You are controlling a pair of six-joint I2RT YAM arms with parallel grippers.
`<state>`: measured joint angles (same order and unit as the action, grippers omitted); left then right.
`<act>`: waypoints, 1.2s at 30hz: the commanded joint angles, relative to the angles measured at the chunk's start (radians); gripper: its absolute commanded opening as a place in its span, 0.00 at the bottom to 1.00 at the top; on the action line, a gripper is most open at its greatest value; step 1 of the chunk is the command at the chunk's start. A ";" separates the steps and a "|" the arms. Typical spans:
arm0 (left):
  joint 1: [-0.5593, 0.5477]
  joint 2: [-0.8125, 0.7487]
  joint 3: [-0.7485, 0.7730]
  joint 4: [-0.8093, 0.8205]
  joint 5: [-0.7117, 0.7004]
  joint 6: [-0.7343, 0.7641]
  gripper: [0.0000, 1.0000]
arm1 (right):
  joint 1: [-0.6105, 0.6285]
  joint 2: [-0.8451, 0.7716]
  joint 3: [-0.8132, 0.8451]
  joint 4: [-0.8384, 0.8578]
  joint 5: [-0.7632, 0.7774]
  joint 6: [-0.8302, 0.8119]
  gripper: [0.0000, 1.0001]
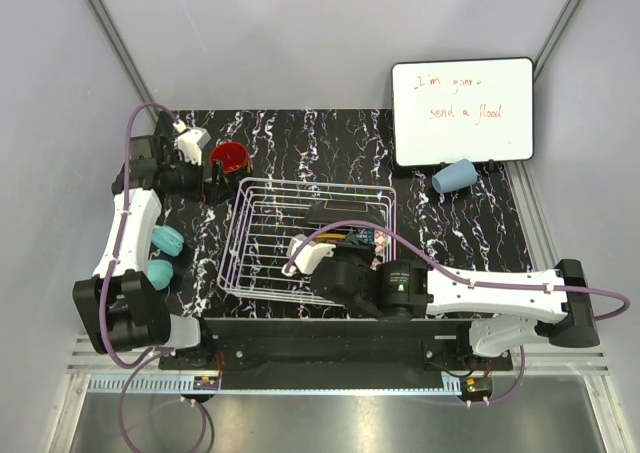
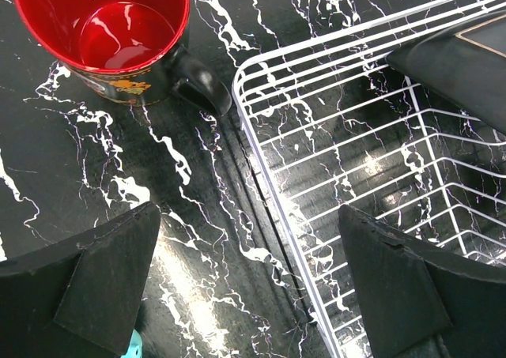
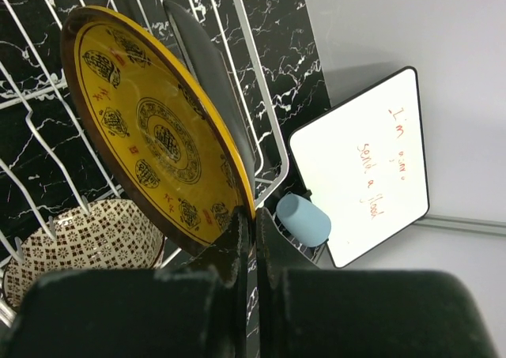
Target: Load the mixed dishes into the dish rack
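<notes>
Right wrist view: the yellow plate [image 3: 158, 129] shows you only the dark back of the saucer [image 3: 209, 65] and covers part of the beige-brown bowl [image 3: 95, 235]; the right end effector [image 3: 254, 231] masks the plate's lower rim. Overhead view: your right arm [image 1: 490, 293] hides the near part of the dish rack [image 1: 300, 181] and most of the plate. Left wrist view: the top edge crops the red mug [image 2: 118, 34]; a teal sliver [image 2: 136, 346] is too small to identify.

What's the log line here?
right gripper: shut on yellow plate, in dish rack | left gripper: open, near red mug | light blue cup: outside rack
</notes>
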<state>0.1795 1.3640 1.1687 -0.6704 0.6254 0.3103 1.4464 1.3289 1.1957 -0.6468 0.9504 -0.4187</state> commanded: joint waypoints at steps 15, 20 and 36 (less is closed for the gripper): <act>0.018 -0.006 -0.011 0.035 0.034 0.018 0.99 | 0.008 0.015 -0.111 0.050 -0.016 0.097 0.00; 0.020 -0.008 0.002 0.028 0.039 0.023 0.99 | 0.009 0.013 -0.137 0.056 -0.033 0.116 0.00; 0.034 -0.002 0.019 0.022 0.028 0.004 0.99 | 0.009 0.029 -0.125 -0.138 -0.292 0.368 0.36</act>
<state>0.2062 1.3643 1.1549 -0.6708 0.6338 0.3176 1.4494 1.3575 1.0534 -0.7307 0.7280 -0.1322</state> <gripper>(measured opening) 0.987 0.316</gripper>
